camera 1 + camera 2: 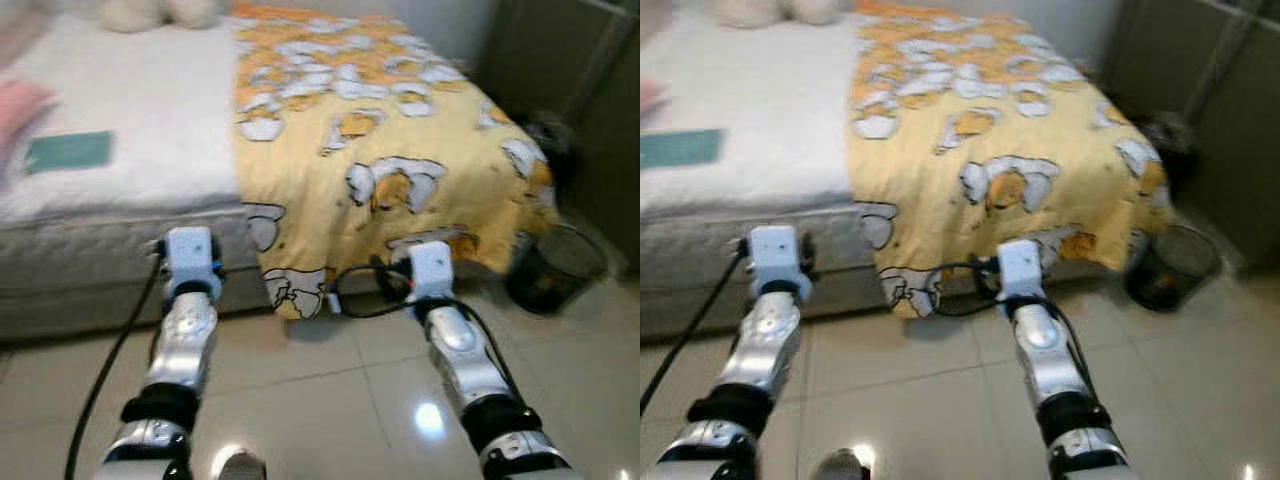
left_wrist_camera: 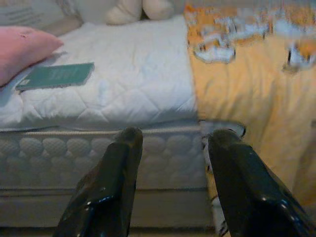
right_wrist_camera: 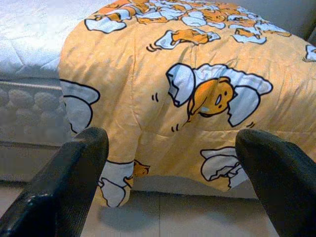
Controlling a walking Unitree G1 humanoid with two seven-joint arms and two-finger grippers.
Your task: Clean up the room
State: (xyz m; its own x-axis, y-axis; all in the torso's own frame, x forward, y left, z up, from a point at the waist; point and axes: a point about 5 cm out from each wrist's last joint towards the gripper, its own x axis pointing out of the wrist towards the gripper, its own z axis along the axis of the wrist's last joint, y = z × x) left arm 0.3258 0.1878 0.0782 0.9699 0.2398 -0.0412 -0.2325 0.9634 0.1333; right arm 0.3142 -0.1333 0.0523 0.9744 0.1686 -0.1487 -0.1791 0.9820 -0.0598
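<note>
From my left eye I see a bed (image 1: pixel 130 160) in front of me, with a white mattress top and a yellow blanket (image 1: pixel 380 140) with cartoon pictures that covers its right part and hangs down over the edge to just above the tiled floor (image 1: pixel 330 400). A green book (image 1: pixel 68 151) lies flat on the white part, near a pink pillow (image 1: pixel 20 105) at the far left. A dark bin (image 1: pixel 555 270) stands on the floor to the right of the bed, just beside the hanging blanket. Both my silver arms reach out low toward the side of the bed; my own fingers are hidden from this eye. My right eye sees the same things, a bit blurry. From my left wrist, my left gripper (image 2: pixel 173 148) points at the side of the mattress, its fingers (image 2: pixel 111 182) spread apart and holding nothing; the green book and pink pillow lie on the bed beyond them. From my right wrist, my right gripper (image 3: pixel 173 148) points at the hanging yellow blanket, its fingers (image 3: pixel 69 182) spread wide and holding nothing, not touching the blanket.
</note>
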